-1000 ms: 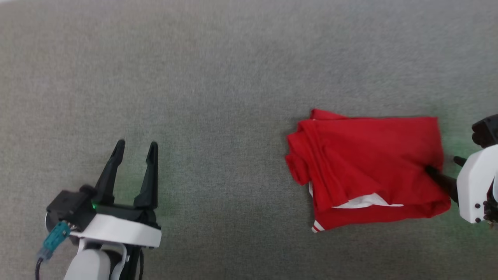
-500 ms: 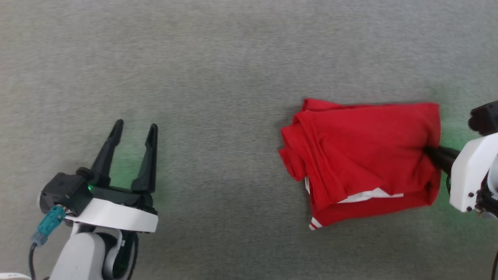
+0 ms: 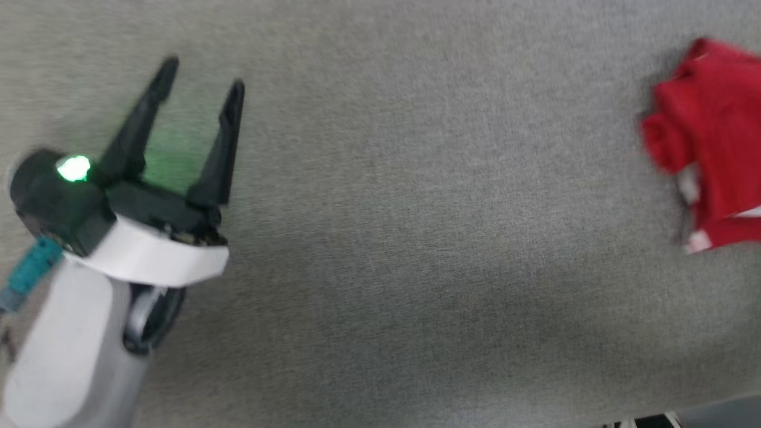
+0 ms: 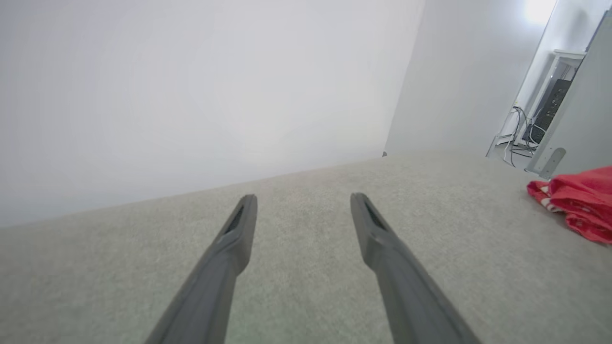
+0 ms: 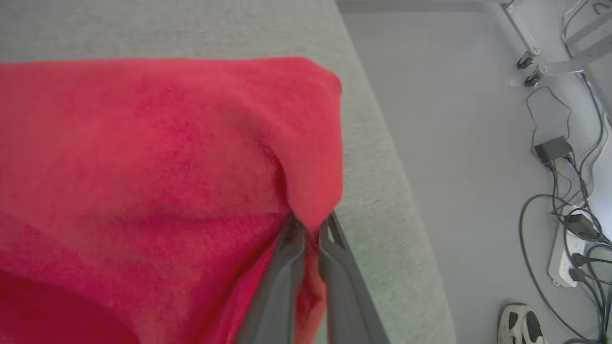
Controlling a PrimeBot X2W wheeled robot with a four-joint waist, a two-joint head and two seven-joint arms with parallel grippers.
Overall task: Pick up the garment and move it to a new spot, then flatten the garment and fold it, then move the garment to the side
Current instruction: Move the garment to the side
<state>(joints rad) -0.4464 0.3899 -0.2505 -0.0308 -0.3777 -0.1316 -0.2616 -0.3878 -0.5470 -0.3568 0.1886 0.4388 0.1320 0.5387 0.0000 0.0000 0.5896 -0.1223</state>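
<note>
**Shirt goes to the right in a closed pinch**

The head view has swung and blurred since half a second ago, so most of the shift is the camera's own. Even so, the folded red shirt (image 3: 713, 137) now sits at the far right edge of that view, cut off by the frame. The gap between it and the left gripper (image 3: 202, 74) also looks wider than it was. I read that as the shirt being drawn toward the robot's right, which is the last step of the task, moving it aside.

In the right wrist view, the right gripper (image 5: 310, 224) has its two fingers almost together, with a ridge of red cloth bunched between them. The cloth pulls up toward the pinch. The rest of the shirt spreads over the grey table (image 5: 382, 200), close to its edge. Beyond that edge are the floor (image 5: 454, 119), cables (image 5: 564, 224) and a shoe (image 5: 519, 325). Whether the shirt is lifted clear or dragging on the table, I cannot tell.

The left gripper has its fingers spread wide and holds nothing. It stands over bare table, well apart from the shirt.

The fold looks done, with layers stacked and a white strip showing at the lower edge. The risk now is that a one-sided pull loosens those layers or takes the shirt over the table edge.
</note>
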